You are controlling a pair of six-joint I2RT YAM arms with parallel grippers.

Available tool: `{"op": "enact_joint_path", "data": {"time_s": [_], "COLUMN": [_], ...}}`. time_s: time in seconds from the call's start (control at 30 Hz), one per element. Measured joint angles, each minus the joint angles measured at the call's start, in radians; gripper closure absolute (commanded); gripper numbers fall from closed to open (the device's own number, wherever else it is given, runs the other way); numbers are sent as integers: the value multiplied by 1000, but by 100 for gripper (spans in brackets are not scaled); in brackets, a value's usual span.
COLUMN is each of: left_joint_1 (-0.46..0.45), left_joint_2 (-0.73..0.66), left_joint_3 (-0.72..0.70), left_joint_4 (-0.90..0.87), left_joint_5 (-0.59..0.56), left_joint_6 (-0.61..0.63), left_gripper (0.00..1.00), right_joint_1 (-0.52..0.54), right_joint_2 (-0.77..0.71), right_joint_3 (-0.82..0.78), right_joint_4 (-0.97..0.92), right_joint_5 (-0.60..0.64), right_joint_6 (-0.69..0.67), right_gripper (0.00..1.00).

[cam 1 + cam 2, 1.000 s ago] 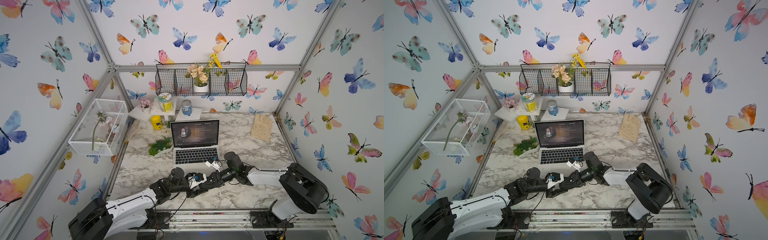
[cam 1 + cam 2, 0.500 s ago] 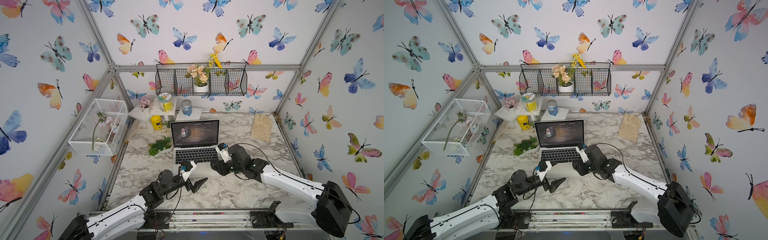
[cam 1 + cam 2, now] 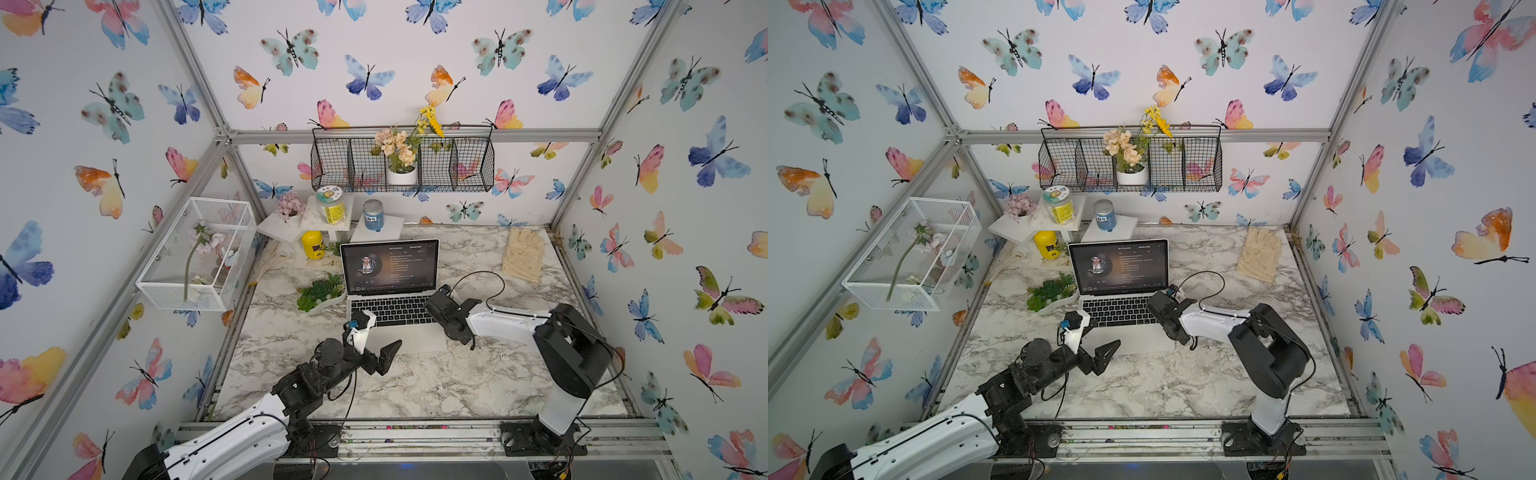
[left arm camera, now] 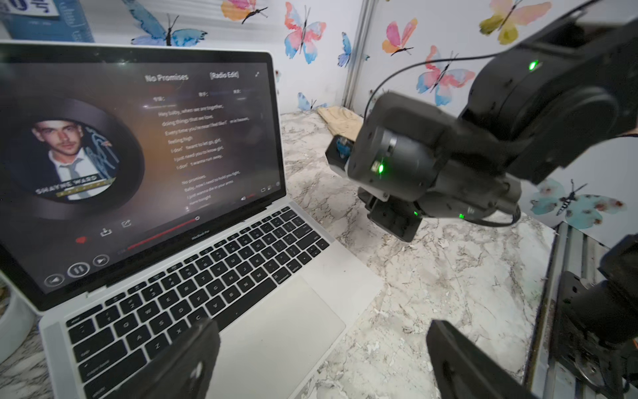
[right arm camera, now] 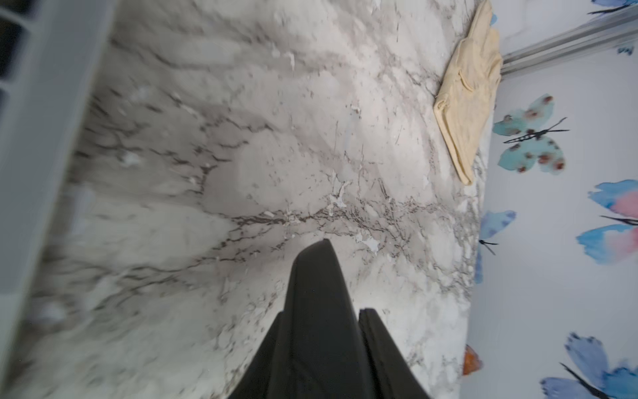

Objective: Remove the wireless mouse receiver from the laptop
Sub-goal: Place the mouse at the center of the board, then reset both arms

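Tiny black wireless mouse receiver unseen, likely in right side of slim silver laptop, mid marble bench | left gripper spread wide, empty | right gripper beside that side, closure indeterminable | pinch squarely, pull straight outward

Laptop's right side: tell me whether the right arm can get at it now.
Likely yes: the right gripper hangs close beside the laptop's right side, nothing between them, though its fingers point past it, not at it.

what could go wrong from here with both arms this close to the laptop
1. The open left gripper hangs close over the laptop; it might press the keys.
2. The receiver shows in no view, and the right gripper faces bare marble, so a grab may miss.
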Motion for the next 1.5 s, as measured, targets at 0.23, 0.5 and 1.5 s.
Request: {"op": "enact_joint_path", "data": {"time_s": [0.23,0.5,1.5], "left_joint_1": [161,352,889], "left_joint_2": [-39,-45,305], "left_joint_3": [32,35,-5], "left_joint_4": [-108,-146,237], "left_joint_5": [-24,54,2], "left_joint_6": [-82,-140,-6], "left_gripper": [1,1,1], "right_joint_1": [2,5,-663], "right_joint_2": [74,-177,-308], "right_joint_3": [5,-28,-745], "right_joint_4": [-6,83,1535], "right_joint_5": [87,-288,-697], "right_joint_6": [-70,-110,-264], "right_gripper": [29,11,4]}}
